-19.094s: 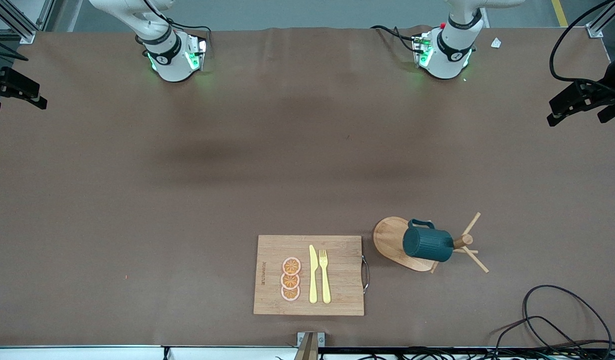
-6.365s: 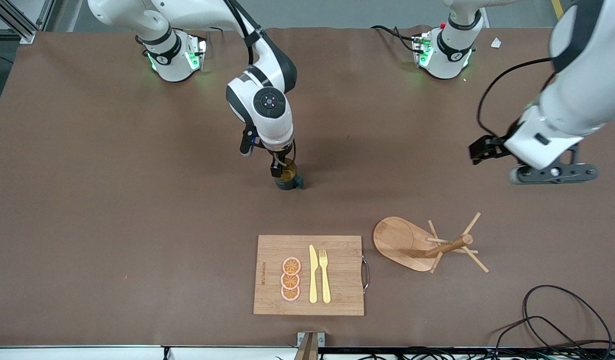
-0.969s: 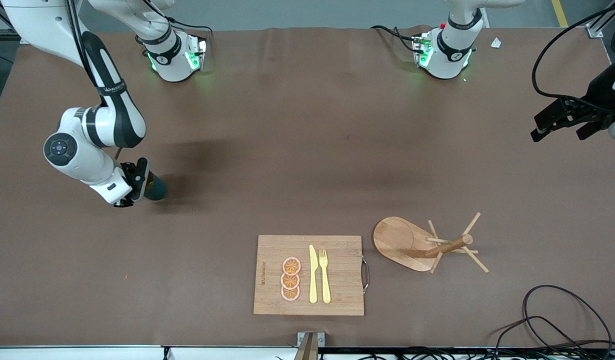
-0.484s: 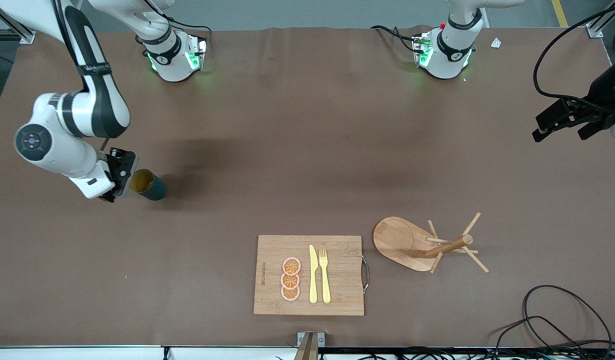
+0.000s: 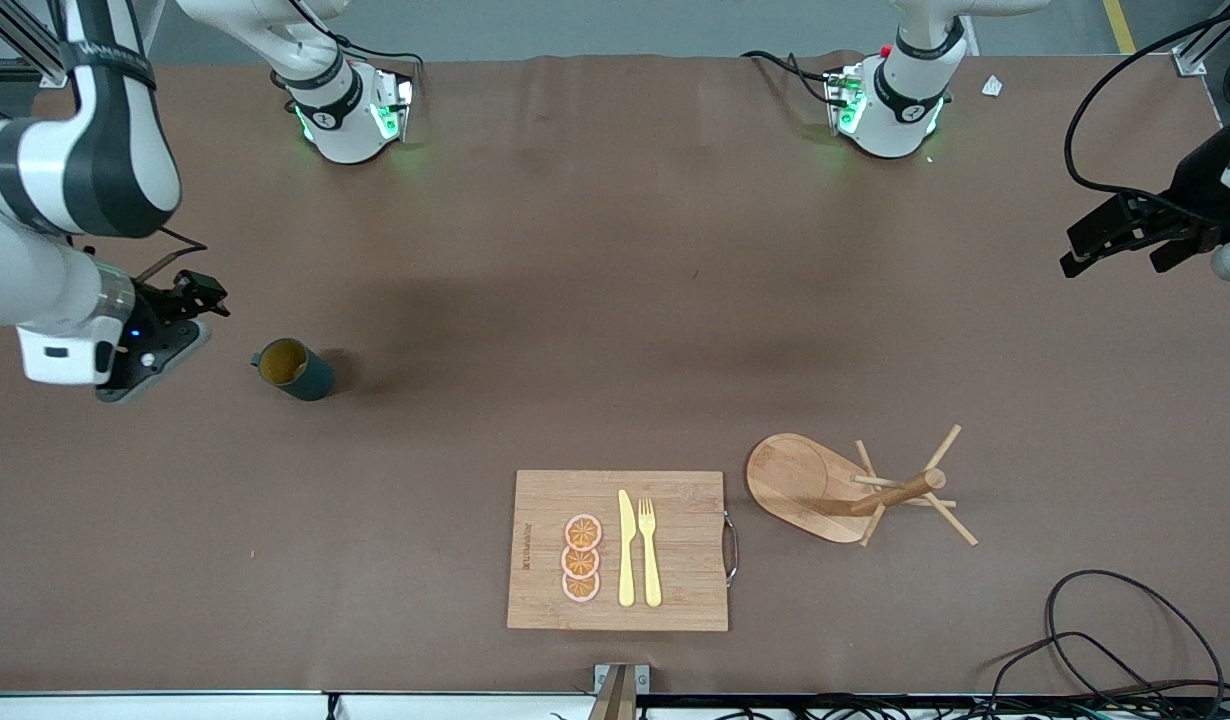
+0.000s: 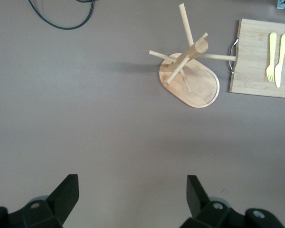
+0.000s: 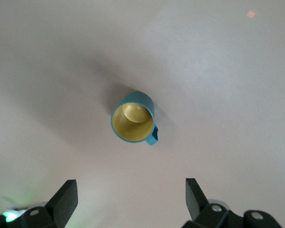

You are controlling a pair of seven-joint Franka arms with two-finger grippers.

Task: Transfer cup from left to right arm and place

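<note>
You now have the small dark teal ribbed mug with the amber-yellow inside (image 5: 293,368) standing upright on the brown worktop (image 5: 615,300) toward the right arm's end, free of any grip. A second ago the right end effector (image 5: 165,325) was closed around this mug; half a second ago it had let go and stood just beside it; at present it is drawn clear and raised, with bare worktop between it and the mug. The right wrist view confirms this: the mug (image 7: 134,124) sits alone, mouth up, loop handle visible at its side, and the two dark fingers (image 7: 65,197) stand wide apart with nothing between them. The left end effector (image 5: 1125,232) waits over the edge of the worktop at the left arm's end, well apart from everything; its own wrist view shows its fingers (image 6: 66,192) spread and empty, looking down on the light wooden peg rack with an oval base (image 6: 189,71). That rack (image 5: 855,490) carries nothing on its pegs. Beside it lies the rectangular bamboo cutting board (image 5: 620,550), bearing three orange slices (image 5: 581,558), a yellow knife (image 5: 626,548) and a yellow fork (image 5: 649,552), all undisturbed. Judgement: handover and placement both appear complete, since the mug rests stably on its base and neither arm is in contact. What remains appears to be only the right arm's retreat; you should see no risk of tipping, provided it clears upward and away.
</note>
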